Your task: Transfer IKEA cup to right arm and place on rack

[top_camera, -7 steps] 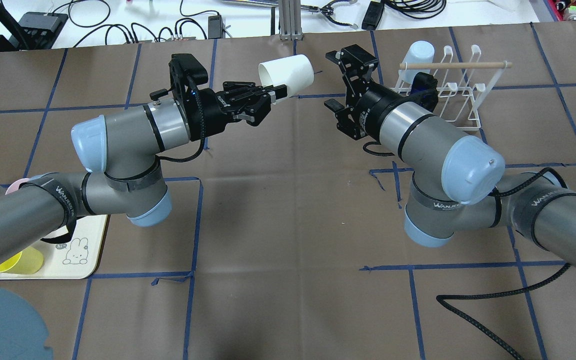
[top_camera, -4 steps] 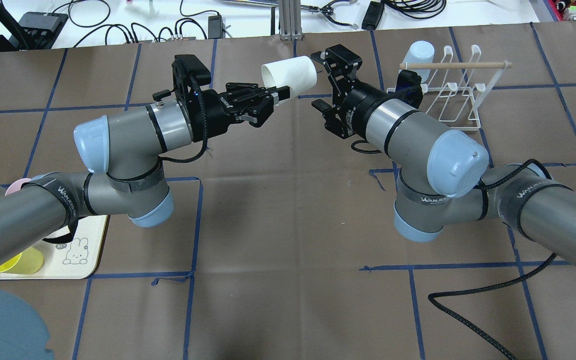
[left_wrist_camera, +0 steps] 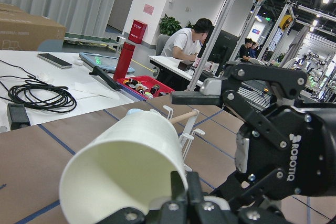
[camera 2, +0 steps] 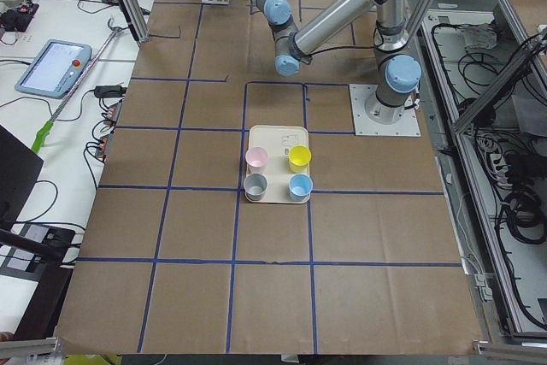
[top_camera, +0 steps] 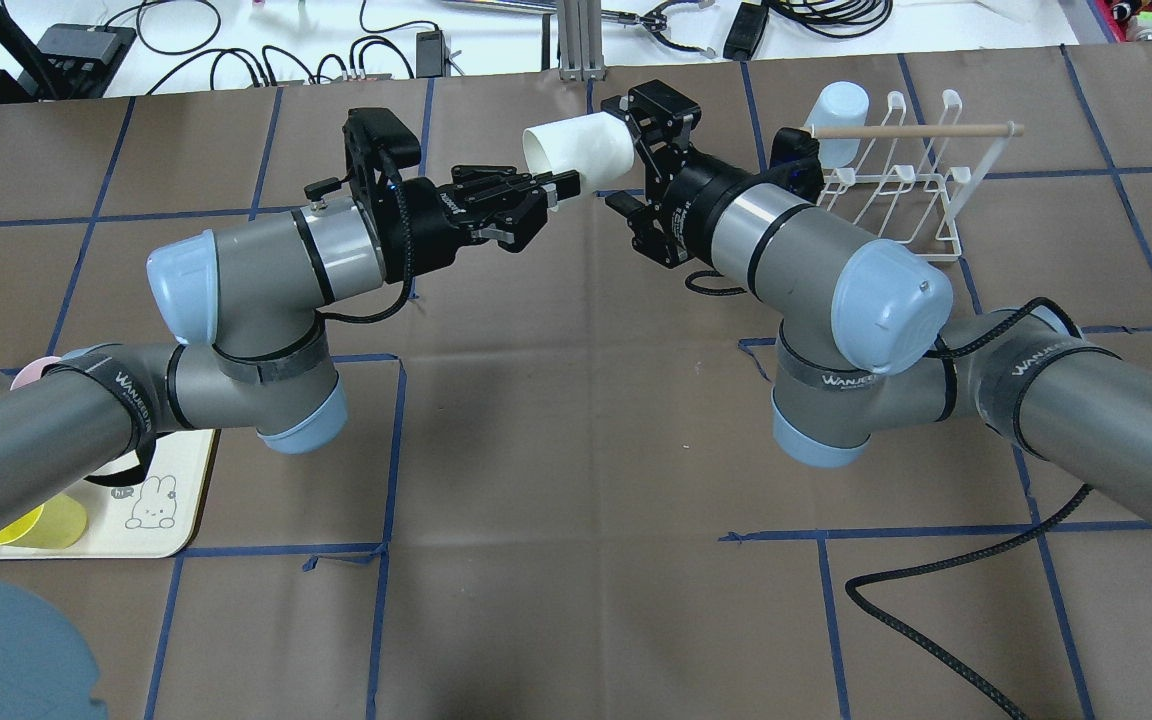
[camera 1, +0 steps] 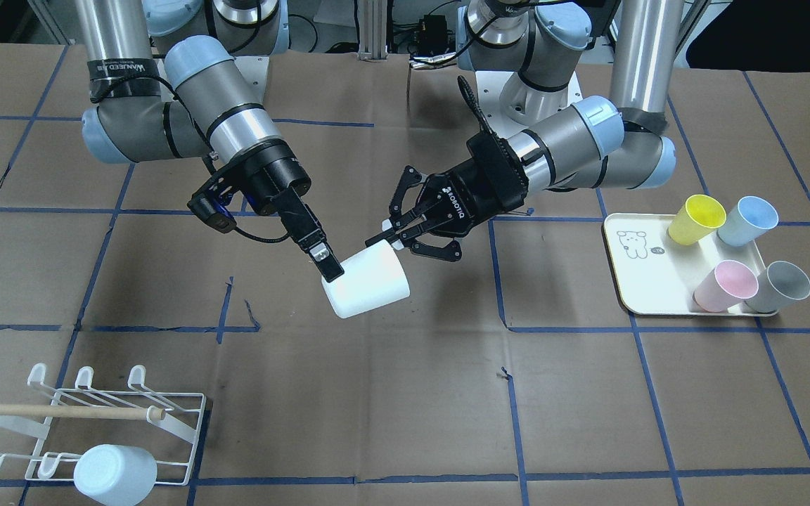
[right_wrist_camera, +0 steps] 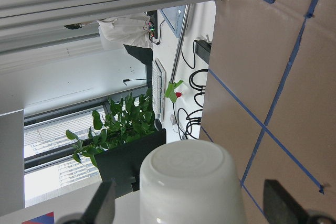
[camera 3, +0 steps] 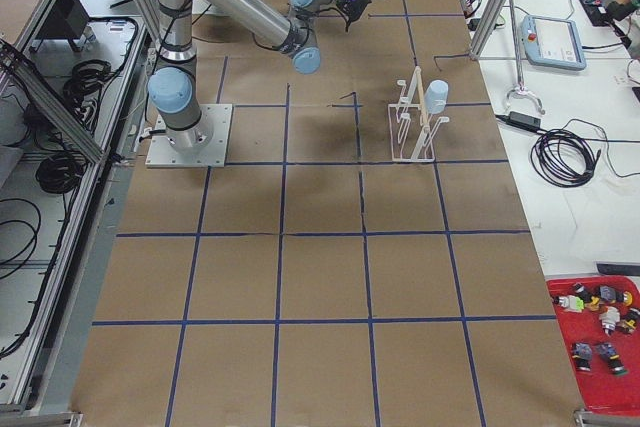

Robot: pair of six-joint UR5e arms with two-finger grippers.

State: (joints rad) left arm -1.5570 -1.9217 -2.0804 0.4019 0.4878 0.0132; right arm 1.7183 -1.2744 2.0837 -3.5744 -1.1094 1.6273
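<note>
The counter (top_camera: 576,450) is covered in brown paper ruled into squares with blue tape. Above its far middle the white cup (top_camera: 581,150) lies on its side in the air. The left claw (top_camera: 558,190) is clenched on its rim, one finger inside the mouth. The right claw (top_camera: 639,155) stands released, a finger to each side of the cup's closed end — the right wrist view shows a gap on both sides. The rack (camera 1: 60,411) stands near the counter's edge on the robot's right, with a pale blue cup (camera 1: 115,474) hung on one of its prongs. On the robot's left a cream tray (camera 1: 647,281) carries yellow, blue, pink and grey cups. Beyond the counter runs a white bench (top_camera: 496,45) strewn with black cables. The wrist views catch seated people (left_wrist_camera: 184,43) and a potted plant (right_wrist_camera: 126,129).
</note>
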